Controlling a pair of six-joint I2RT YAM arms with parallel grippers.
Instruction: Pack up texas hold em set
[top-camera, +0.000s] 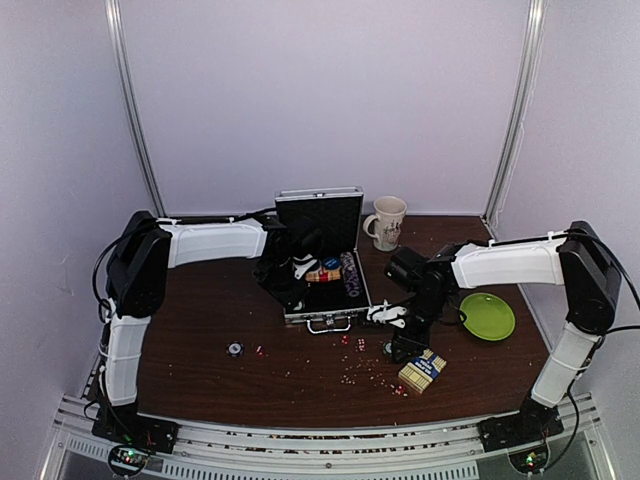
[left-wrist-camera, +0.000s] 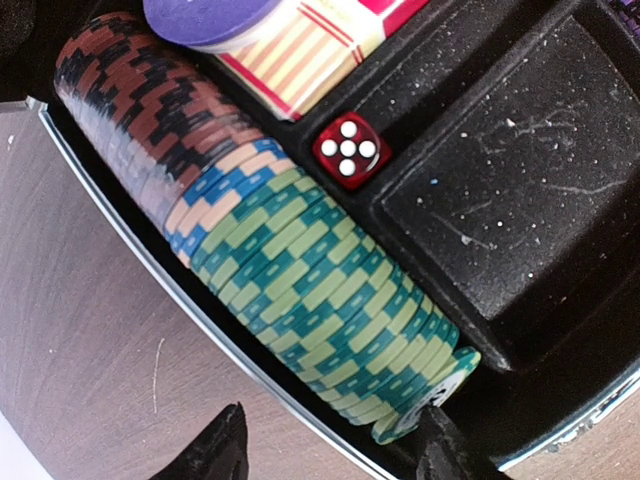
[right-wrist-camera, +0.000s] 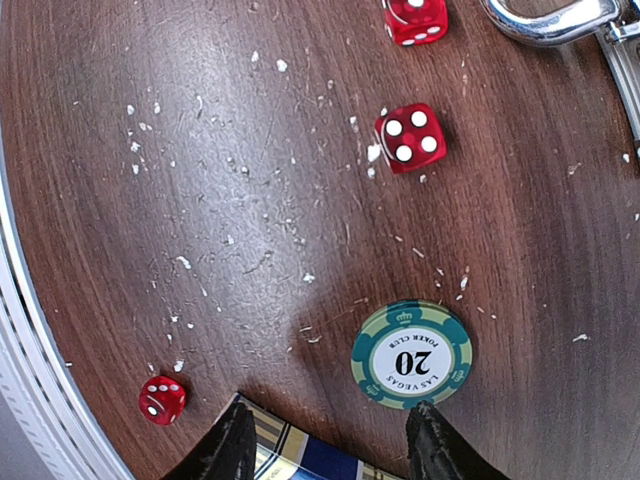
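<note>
The silver case lies open with its lid up. In the left wrist view a row of green, blue and red-black chips fills its slot beside a red die, a striped card box and a purple chip. My left gripper is open, one finger over the table, the other by the end green chip. My right gripper is open above the table, over a green "20" chip and the blue-and-tan card box. Three red dice lie near it.
A cream mug stands behind the case. A green plate lies at the right. The card box sits near the front edge. A loose chip and a die lie front left. The case handle shows top right.
</note>
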